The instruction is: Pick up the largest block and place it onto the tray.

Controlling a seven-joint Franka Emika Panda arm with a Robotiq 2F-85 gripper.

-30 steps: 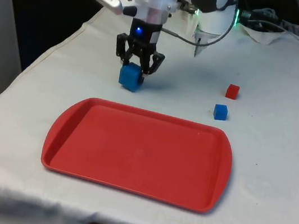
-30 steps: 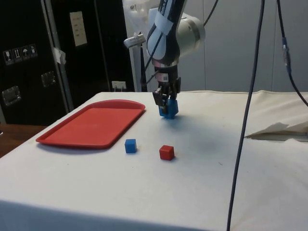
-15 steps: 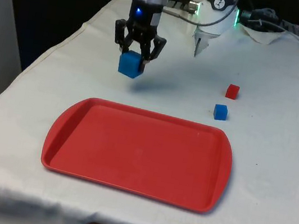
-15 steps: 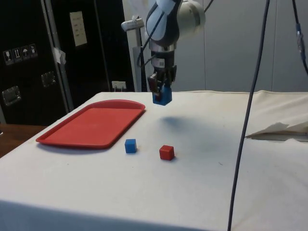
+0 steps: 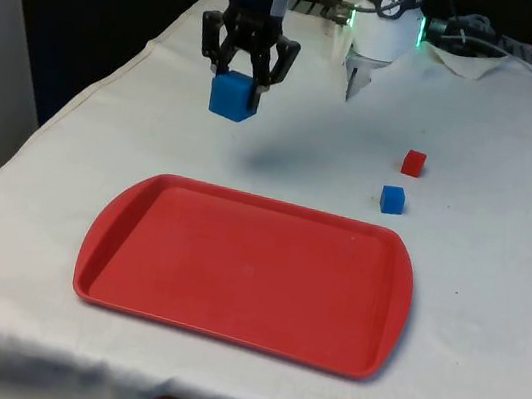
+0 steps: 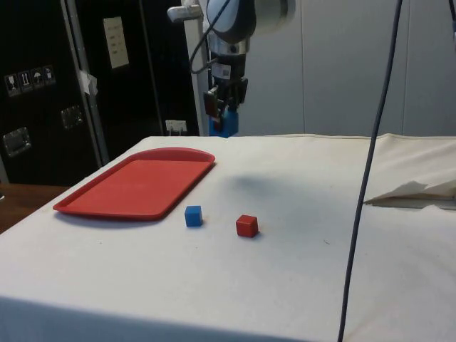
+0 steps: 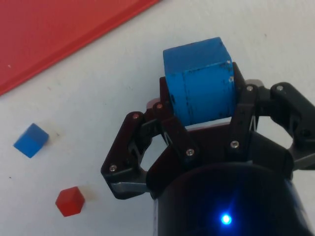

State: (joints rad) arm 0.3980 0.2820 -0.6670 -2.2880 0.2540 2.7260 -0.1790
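The gripper (image 5: 243, 66) hung in the air above the bench (image 5: 494, 296), and its fingers (image 7: 171, 129) were clamped on the big block (image 5: 234, 95), one on each of two opposite side faces. The block was clear of the cloth, with its shadow lying on the bench below it. The tray (image 5: 235, 331) was the thing that mattered for the next move: in the front view it lay nearer to the camera than the gripper and a little toward the front view's right, so the block was beyond the tray's far rim and not yet over it. In the side view the block (image 6: 224, 122) hung above and just past the tray's (image 6: 100, 203) far corner. The small blue block (image 5: 393, 199) and the red block (image 5: 413, 162) rested on the cloth, well apart from the gripper. I judged that the carry should go toward the tray's middle before any lowering.
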